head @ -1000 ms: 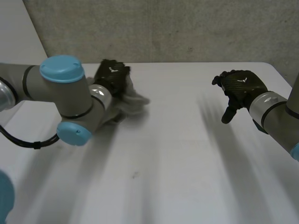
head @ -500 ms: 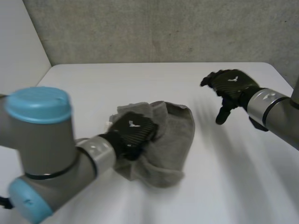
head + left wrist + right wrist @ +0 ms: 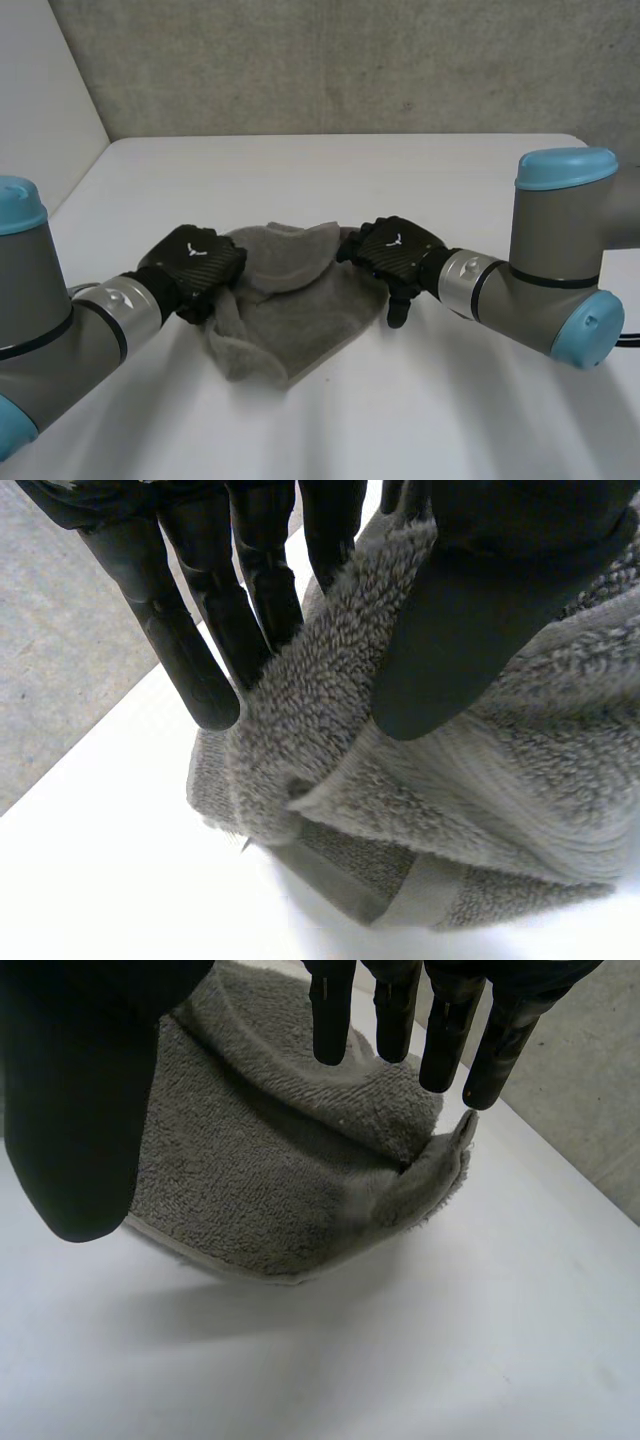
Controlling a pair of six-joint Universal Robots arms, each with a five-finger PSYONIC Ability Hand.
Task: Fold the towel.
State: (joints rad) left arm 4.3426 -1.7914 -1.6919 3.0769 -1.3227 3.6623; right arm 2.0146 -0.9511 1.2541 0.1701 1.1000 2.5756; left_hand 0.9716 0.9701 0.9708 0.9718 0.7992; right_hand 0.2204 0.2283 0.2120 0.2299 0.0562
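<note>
The left hand (image 3: 192, 266) grips the towel (image 3: 285, 320) at its left edge, with the cloth pinched between its straight fingers (image 3: 205, 645) and thumb. The towel lies in a rumpled heap on the white tabletop (image 3: 470, 420), between the two hands, with one flap turned loosely over the rest and no edges lined up. The right hand (image 3: 398, 248) is at the towel's right edge, its fingers (image 3: 395, 1010) straight and spread above the cloth, holding nothing. By my judgement the fold is barely begun: the towel needs spreading flat first, then its edges brought together.
</note>
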